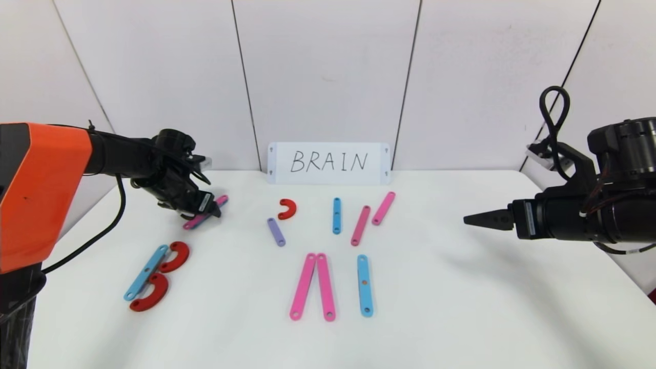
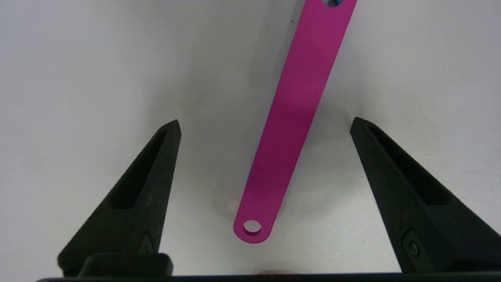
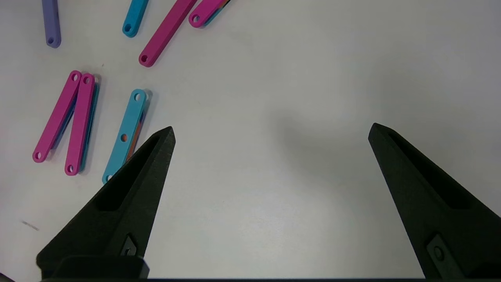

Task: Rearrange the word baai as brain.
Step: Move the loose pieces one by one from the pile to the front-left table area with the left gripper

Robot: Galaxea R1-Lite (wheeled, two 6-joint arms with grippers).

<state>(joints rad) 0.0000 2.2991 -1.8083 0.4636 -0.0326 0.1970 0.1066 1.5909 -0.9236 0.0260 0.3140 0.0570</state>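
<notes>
Pink bar (image 2: 291, 129) between open left pincer (image 2: 265, 124) fingers, untouched.

Head overlooks table (image 1: 461, 307); wrists close, downward.

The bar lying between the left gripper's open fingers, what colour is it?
Pink, or magenta: the bar shows best in the left wrist view, between the left gripper fingers.

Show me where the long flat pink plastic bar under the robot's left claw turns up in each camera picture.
Head view: the long flat pink plastic bar lies at the back left of the white table, partly under the open left gripper.
Left wrist view: mid-picture, between the fingers, untouched.
Right wrist view: not in it.
Shared landmark: the left gripper's black fingers, in the head and left wrist views.
</notes>
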